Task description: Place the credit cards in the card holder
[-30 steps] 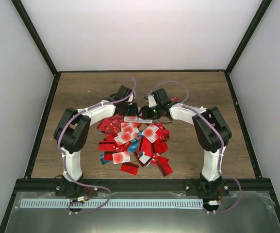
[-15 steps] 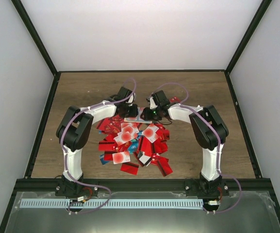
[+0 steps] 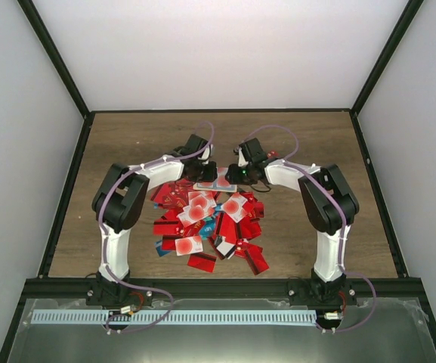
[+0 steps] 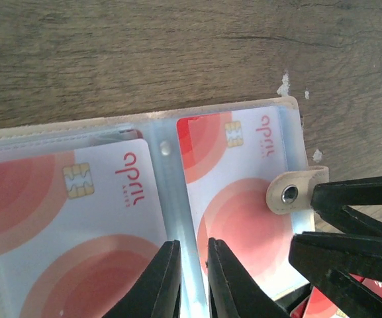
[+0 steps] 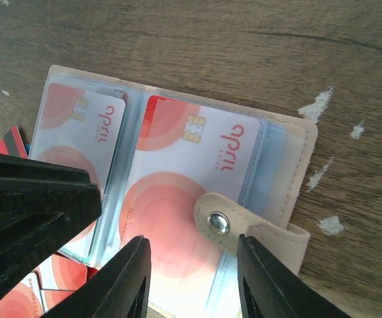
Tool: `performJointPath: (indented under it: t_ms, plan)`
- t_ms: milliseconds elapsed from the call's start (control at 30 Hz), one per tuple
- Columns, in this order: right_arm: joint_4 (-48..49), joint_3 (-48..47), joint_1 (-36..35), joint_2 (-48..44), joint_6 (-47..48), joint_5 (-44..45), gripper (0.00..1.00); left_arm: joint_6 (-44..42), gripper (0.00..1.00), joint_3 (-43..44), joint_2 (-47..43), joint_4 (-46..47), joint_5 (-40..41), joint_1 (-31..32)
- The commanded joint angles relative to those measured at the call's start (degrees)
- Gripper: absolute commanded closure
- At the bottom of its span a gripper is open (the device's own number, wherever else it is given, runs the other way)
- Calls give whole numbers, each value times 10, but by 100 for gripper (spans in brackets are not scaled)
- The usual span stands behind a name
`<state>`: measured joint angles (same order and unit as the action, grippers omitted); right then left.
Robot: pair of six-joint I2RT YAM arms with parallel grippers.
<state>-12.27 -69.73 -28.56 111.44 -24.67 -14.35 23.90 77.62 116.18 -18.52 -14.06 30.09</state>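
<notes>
Both arms have come lower over the open card holder, which lies lengthwise across the far edge of the card pile. The left claw hangs over its fold, nearly together, and I cannot tell whether it grips. The right claw stands apart, straddling the snap strap. The loose cards lie back toward the bases.

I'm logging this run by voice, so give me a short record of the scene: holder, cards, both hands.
card holder: open flat on table
sleeved cards: two, white with red blots
snap tab: over one sleeved card
loose cards: piled beside holder
left hand: fingers nearly together over centre fold
right hand: open, straddling snap tab
</notes>
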Motion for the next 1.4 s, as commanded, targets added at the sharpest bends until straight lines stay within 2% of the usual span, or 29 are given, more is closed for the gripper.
performJointPath:
  t_ms: [0, 200, 533, 967, 1367]
  plan:
    - [0, -15, 9, -6, -3, -12, 62, 0, 87, 24, 24, 4, -13, -2]
    - [8, -15, 19, 3, -11, -32, 62, -5, 95, 39, 39, -4, -17, -2]
    - [57, 10, 20, -21, -14, -143, 61, -11, 96, 44, 57, -3, -21, -2]
    - [12, -72, 59, 44, -3, -130, 61, -16, 96, 42, 69, -6, -18, -2]
    - [22, -66, 60, 73, -7, -151, 62, -17, 96, 38, 73, -7, -19, -2]
